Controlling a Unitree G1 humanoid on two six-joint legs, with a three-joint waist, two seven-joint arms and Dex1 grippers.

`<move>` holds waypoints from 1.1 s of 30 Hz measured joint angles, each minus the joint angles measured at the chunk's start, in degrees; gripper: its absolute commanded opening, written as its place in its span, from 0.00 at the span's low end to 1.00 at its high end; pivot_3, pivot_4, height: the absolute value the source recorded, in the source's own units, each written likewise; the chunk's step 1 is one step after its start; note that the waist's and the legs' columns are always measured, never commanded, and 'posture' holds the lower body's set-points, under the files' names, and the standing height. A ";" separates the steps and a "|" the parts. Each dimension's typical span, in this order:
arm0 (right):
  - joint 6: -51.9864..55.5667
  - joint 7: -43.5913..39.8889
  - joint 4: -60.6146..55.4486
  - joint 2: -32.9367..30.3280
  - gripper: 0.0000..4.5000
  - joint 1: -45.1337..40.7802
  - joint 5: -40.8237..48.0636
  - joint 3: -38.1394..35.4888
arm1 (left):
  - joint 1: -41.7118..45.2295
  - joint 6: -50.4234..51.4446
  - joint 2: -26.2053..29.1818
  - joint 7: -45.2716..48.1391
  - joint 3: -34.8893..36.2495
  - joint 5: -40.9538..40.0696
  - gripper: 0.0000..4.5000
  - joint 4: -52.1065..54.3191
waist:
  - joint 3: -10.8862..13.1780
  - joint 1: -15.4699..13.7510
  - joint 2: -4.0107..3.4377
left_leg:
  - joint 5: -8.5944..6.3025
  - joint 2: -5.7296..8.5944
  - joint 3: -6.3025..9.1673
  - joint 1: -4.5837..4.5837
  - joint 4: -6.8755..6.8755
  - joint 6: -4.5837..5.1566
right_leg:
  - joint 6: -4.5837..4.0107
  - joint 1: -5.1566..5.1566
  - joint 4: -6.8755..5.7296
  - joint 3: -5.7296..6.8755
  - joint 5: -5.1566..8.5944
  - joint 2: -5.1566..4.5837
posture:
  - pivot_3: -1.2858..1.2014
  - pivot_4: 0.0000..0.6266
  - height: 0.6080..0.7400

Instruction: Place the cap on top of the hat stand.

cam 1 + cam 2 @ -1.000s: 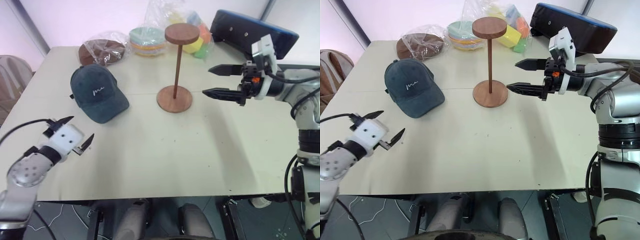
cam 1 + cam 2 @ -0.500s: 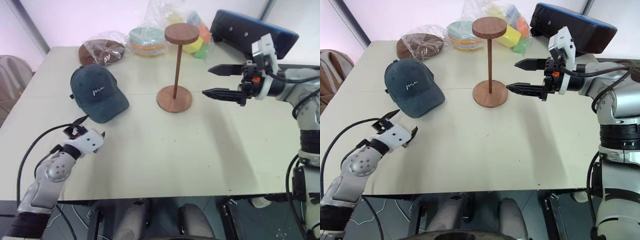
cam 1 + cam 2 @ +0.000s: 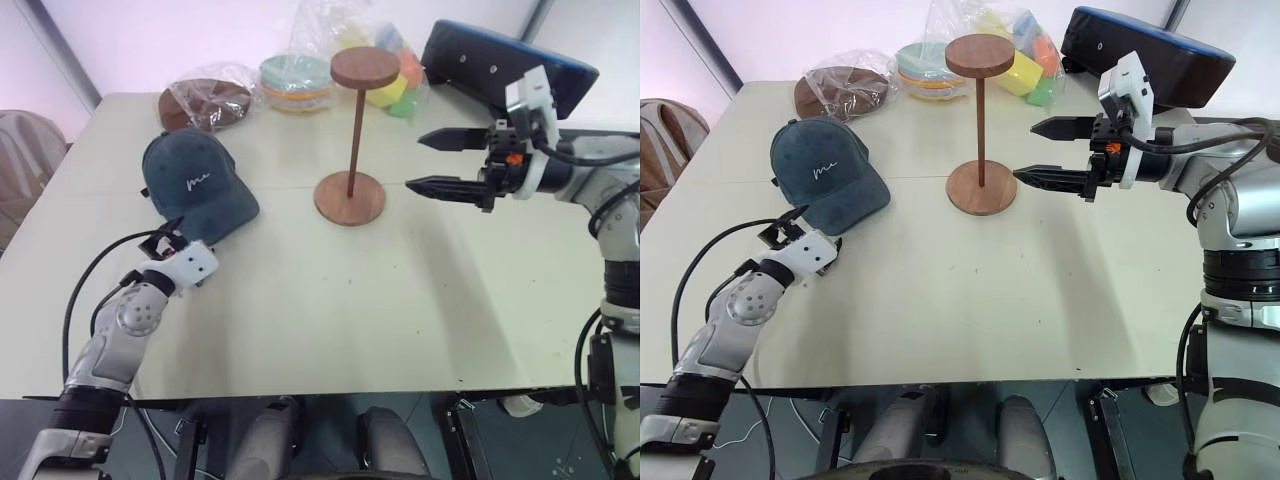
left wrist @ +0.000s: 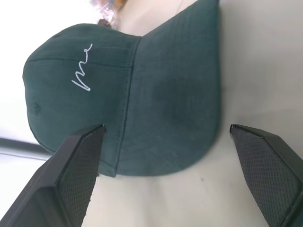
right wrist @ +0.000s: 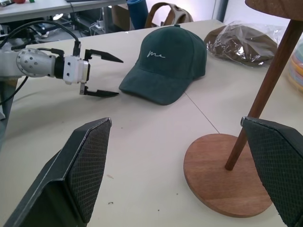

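Left gripper (image 3: 183, 240), jaws wide, sits just short of the cap (image 3: 197, 185) brim near the table (image 3: 330, 310) left edge. Advance level so both fingers straddle the brim, then close. Right gripper (image 3: 432, 163), also wide, hovers beside the hat stand (image 3: 352, 140) mid-table.

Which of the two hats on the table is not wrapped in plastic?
The dark teal cap with white script, lying bare on the table; the brown hat behind it is in clear plastic.

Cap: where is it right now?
In the left eye view the cap lies on the table's left side, left of the stand, just beyond the open left gripper.
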State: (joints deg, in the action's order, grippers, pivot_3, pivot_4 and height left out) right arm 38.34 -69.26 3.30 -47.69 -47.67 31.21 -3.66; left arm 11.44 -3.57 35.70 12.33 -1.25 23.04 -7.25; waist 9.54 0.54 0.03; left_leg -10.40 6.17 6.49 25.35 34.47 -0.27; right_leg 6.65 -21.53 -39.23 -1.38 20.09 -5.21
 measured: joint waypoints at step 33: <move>0.17 1.54 -1.05 -0.80 1.00 0.45 0.65 -1.13 | 6.84 -11.06 -2.40 -10.70 0.17 0.20 0.02 -15.91 | -0.12 -0.32 -0.16 | -0.03 0.02 0.12 0.02 0.49 0.04 | 0.01 0.11 -0.22 0.10 -0.01 0.02 | 0.52 0.24 1.00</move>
State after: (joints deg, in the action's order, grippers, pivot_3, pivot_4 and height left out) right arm 38.51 -67.72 2.25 -48.49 -47.23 31.85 -4.79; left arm 18.28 -14.63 33.30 1.63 -1.08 23.24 -23.16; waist 9.41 0.21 -0.13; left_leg -10.43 6.19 6.61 25.37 34.96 -0.23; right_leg 6.66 -21.42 -39.45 -1.28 20.09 -5.18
